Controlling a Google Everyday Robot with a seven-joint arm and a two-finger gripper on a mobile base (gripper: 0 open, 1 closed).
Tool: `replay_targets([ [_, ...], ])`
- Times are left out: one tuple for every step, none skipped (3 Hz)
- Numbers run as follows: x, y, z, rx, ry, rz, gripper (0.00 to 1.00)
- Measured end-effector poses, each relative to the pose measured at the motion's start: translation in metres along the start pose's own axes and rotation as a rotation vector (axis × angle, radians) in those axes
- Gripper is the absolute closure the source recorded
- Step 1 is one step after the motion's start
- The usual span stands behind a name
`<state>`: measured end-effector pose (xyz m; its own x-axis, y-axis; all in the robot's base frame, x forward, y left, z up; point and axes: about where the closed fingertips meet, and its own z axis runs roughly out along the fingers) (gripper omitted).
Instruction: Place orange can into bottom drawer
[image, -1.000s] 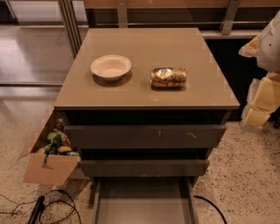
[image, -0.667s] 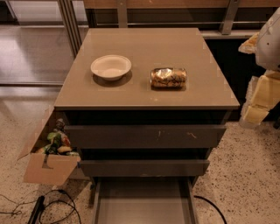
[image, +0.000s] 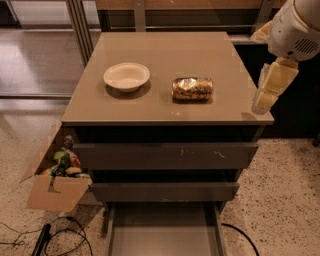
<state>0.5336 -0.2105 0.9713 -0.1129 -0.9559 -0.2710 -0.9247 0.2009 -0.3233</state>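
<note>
Camera view, single item list.

Hidden or cut off: the bottom drawer is drawn out at 6 o'clock and is cut by the lower frame edge, so its front cannot be seen. The white arm casing is cut at the 1 o'clock corner. The gripper, pale yellow, is seen hanging below that casing, beyond the cabinet top's 3 o'clock edge. How far it is open cannot be told, and nothing is seen held in it.

Task item: the orange can is laid on its side on the cabinet top, right of centre. Its long axis is set along the 9-to-3 o'clock line, with the silvery ends faced left and right.

Neighbours: a white bowl is stood at the can's 9 o'clock, apart from it.

Edges and room: bare top is left around the can on all sides. The two upper drawers are shown shut. A cardboard box is placed at the cabinet's 8 o'clock and cables are laid at 7 o'clock.
</note>
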Motion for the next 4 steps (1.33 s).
replay_targets([
  [0.0, 0.001, 0.0, -0.001, 0.002, -0.001, 0.0],
  [-0.013, -0.003, 0.005, 0.005, -0.034, -0.007, 0.0],
  [-0.037, -0.015, 0.03, -0.003, -0.114, -0.006, 0.0],
  [-0.054, -0.03, 0.059, -0.011, -0.225, 0.019, 0.0],
])
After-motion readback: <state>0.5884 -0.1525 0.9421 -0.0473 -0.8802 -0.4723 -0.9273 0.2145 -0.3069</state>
